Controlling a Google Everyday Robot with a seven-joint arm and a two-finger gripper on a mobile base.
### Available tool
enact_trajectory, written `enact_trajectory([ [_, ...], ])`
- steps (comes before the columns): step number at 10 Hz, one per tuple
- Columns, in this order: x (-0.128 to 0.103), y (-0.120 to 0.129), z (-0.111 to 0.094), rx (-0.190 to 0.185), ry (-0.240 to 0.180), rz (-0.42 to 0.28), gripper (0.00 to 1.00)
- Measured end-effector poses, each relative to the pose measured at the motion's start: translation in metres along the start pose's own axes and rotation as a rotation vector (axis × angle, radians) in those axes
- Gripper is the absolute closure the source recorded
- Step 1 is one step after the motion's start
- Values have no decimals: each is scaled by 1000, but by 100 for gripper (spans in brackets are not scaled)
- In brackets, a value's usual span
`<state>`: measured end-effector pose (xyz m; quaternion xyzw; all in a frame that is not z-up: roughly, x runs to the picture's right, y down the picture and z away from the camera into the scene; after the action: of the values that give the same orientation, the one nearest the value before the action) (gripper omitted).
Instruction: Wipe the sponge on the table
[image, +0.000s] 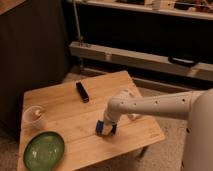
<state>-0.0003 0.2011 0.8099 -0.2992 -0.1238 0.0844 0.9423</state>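
Note:
The small blue sponge (103, 128) rests on the light-brown wooden table (60, 117), toward its front right part. My gripper (106, 128) comes down on it from the white arm that reaches in from the right, and it is shut on the sponge, pressing it against the tabletop. Part of the blue sponge shows beside the fingers.
A black oblong bar (82, 91) lies at the back middle of the table. A clear cup (34, 118) stands at the left edge and a green bowl (44, 150) at the front left corner. A pale object (131, 95) lies behind the arm. Dark shelving runs behind.

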Motion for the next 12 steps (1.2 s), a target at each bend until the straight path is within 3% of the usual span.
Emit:
enact_trajectory([
  [3,-5,47,-9,-20,-20,-19,79],
  [7,-7,120,-7,-73,-89,-18,79],
  [9,-6,139,-7,-92,-116,-25,79],
  [12,-37,153,5,-123,-166,-80,79],
])
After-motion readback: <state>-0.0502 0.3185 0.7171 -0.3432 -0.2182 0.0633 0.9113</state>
